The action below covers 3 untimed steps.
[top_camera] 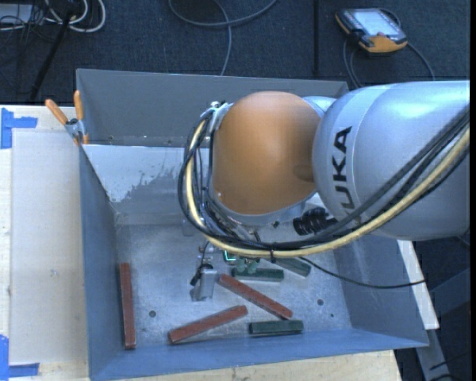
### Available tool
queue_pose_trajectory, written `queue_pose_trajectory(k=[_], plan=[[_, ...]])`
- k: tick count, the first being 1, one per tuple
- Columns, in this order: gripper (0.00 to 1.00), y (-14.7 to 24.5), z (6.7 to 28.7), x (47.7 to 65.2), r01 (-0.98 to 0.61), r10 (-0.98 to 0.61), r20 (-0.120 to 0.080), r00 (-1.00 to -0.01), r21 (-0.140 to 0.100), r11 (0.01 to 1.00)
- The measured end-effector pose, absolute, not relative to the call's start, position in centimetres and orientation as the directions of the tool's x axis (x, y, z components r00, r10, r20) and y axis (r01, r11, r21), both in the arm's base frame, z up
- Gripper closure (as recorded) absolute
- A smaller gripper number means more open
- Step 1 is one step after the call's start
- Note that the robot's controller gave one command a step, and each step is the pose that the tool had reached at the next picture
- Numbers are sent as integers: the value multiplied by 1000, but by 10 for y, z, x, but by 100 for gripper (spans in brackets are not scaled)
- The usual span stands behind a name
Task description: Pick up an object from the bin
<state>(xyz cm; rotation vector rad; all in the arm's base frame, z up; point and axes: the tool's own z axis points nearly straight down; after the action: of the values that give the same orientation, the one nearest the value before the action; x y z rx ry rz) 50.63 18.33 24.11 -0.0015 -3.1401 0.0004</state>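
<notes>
The slanted stick [254, 296], brown and flat, is seen in the camera view on the floor of the bin [103, 236], at the lower centre of the frame. Its upper end is just beside the gripper [204, 282]. As the nearest thing, it is judged the likeliest to be picked, though no grasp is shown.

Just above it, under the arm [381, 165], a green block [258, 273] is laid. A second block [276, 328] is found nearer the bottom edge. To the left of that block a lower stick [208, 324] is laid at a slant. A left stick [127, 304] is set upright in the frame near the left wall, well apart from the gripper.

The gripper is placed low in the bin, left of the slanted stick's end. Whether it is released or clenched cannot be told, since much of it is hidden beneath the orange cover [262, 153] and the cables [192, 181]. Nothing is seen held by it.

The task is therefore judged to be at an early stage. The gripper is down among the things, but every one of them is flat on the floor. The grasp and the lift are judged to be left.
</notes>
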Motion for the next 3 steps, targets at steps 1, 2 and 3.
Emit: queue_pose_trajectory(k=[1,2,3], plan=[[0,164,192,496,-54,-54,-4,-999,1,999],[0,150,125,491,-34,-34,-2,-999,1,999],[0,155,75,493,-42,-42,2,-999,0,999]])
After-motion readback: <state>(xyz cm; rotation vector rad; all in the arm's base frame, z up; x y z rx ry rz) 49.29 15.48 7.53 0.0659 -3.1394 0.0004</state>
